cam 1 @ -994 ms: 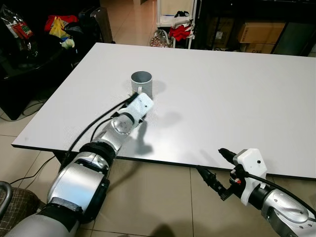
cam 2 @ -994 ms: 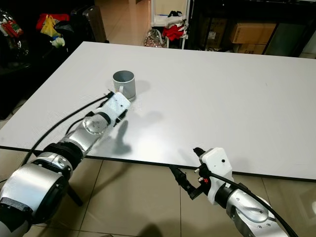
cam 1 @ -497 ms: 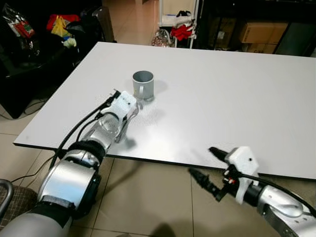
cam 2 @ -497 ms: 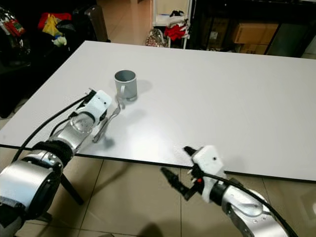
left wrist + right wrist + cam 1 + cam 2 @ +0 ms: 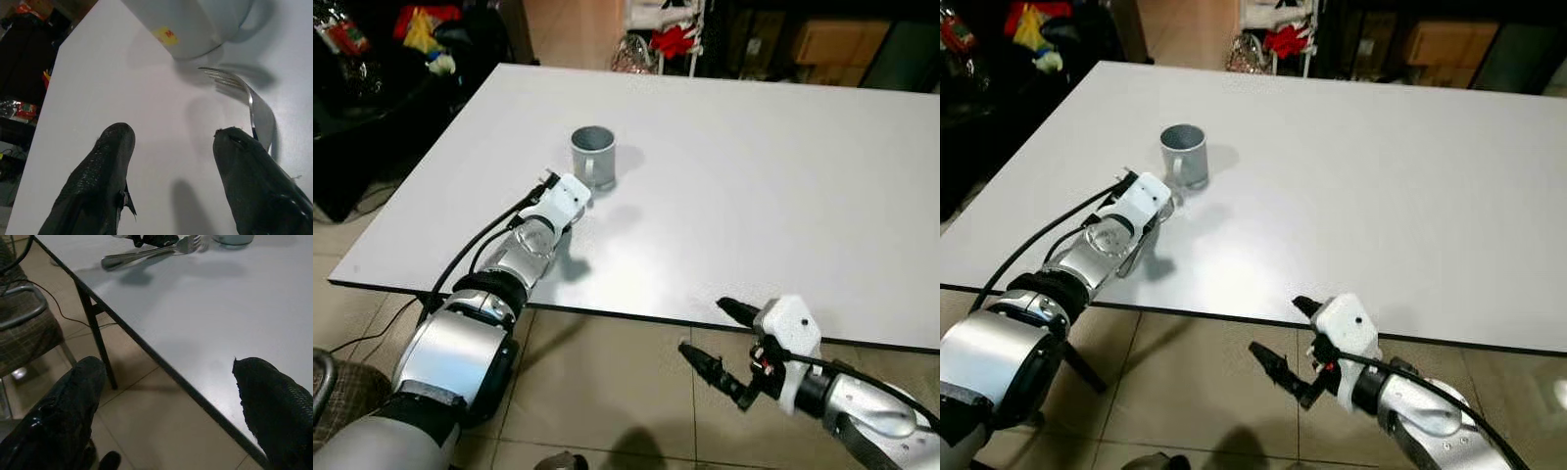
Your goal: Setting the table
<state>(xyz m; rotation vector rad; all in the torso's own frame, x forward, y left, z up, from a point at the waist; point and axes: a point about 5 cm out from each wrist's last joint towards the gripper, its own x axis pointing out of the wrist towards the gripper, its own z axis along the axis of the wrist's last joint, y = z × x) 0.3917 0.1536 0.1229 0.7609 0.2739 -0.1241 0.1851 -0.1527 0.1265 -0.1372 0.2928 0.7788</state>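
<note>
A grey mug (image 5: 593, 155) stands on the white table (image 5: 754, 176), toward its left part. My left gripper (image 5: 171, 147) is low over the table just short of the mug, its fingers open. A metal fork (image 5: 254, 105) lies along one finger, its tines pointing at the mug (image 5: 195, 24). In the right wrist view the fork (image 5: 146, 254) lies on the tabletop, handle toward the table's front edge. My right gripper (image 5: 720, 338) is open and holds nothing, below the front edge and over the tiled floor.
A chair (image 5: 325, 387) with a checked seat stands at my lower left beside a table leg (image 5: 95, 333). Bags and clutter (image 5: 421, 29) sit beyond the table's left end. A rack with red cloth (image 5: 671, 39) and cardboard boxes (image 5: 827, 39) stand behind.
My left gripper has moved a little to the left. My right gripper has drifted slightly left below the table edge. The camera has shifted.
</note>
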